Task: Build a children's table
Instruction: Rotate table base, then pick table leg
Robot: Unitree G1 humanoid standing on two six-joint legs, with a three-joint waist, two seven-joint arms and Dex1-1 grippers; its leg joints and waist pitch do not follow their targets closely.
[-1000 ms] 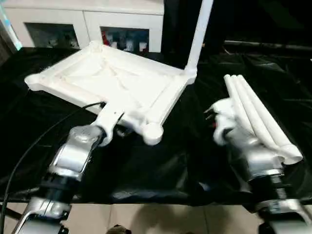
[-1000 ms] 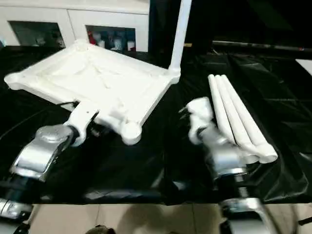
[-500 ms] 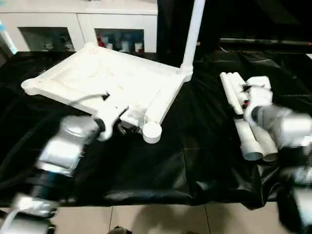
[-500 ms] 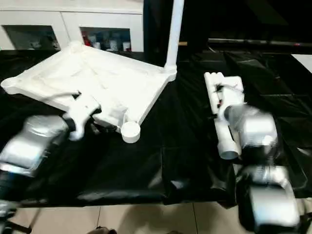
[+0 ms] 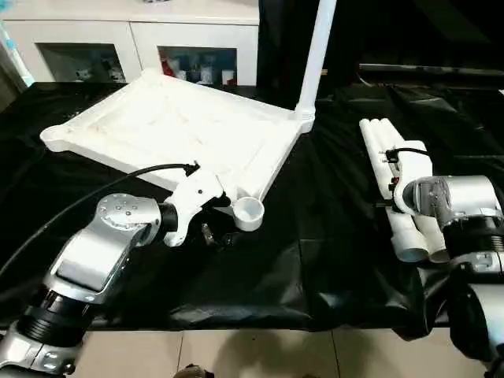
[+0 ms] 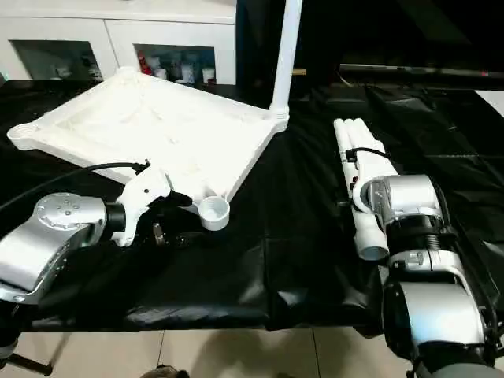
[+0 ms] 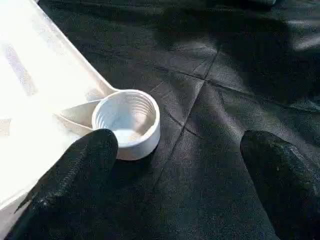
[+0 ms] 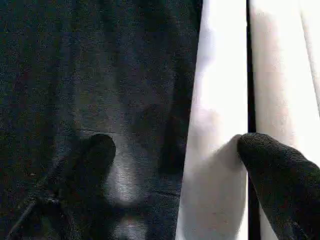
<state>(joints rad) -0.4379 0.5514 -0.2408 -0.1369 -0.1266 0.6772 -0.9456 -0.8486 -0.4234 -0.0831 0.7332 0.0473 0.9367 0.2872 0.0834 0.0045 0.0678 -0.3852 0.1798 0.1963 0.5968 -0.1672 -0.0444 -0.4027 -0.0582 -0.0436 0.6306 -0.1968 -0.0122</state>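
Across the black-draped desk (image 5: 315,260) lay the white table top (image 5: 181,130), underside up, on the left half, its ribbed underside facing the camera. One leg (image 5: 317,55) stood upright in the top's far right corner socket, rising past the upper edge of the head views. Three loose legs (image 6: 356,177) lay side by side on the right half of the desk, well apart from the top, their wide open ends toward the robot. Behind the desk stood a white cabinet (image 5: 134,39) with glass doors. The near right corner socket (image 7: 127,120) was open, its inner thread showing. The left gripper (image 7: 177,165) hung just beside that socket, spread wide around nothing, one finger (image 7: 80,170) close to the socket's wall. The right gripper (image 8: 175,155) was above the loose legs, also spread wide, one finger (image 8: 272,165) over the legs and the other over the black cloth beside them.
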